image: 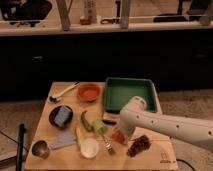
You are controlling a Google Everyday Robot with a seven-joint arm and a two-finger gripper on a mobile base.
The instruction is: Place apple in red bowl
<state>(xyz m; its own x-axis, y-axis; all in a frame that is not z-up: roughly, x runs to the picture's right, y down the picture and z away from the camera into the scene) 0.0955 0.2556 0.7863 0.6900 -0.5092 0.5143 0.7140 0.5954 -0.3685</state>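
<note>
The apple (pixel 119 136) is a small orange-red fruit on the wooden table, right of the middle and near the front. My gripper (pixel 121 131) hangs from the white arm that comes in from the right, and it sits right over the apple, hiding part of it. I cannot tell whether it holds the apple. The red bowl (pixel 89 92) is shallow and orange-red and stands at the back of the table, left of the green tray, well apart from the gripper.
A green tray (pixel 131 80) stands at the back right. A dark bowl with a blue sponge (pixel 61 116) is at the left, and a white bowl (pixel 90 148) and a metal cup (pixel 40 149) are at the front. Grapes (pixel 138 145), a fork (pixel 107 145) and a green pepper (pixel 86 121) lie near the apple.
</note>
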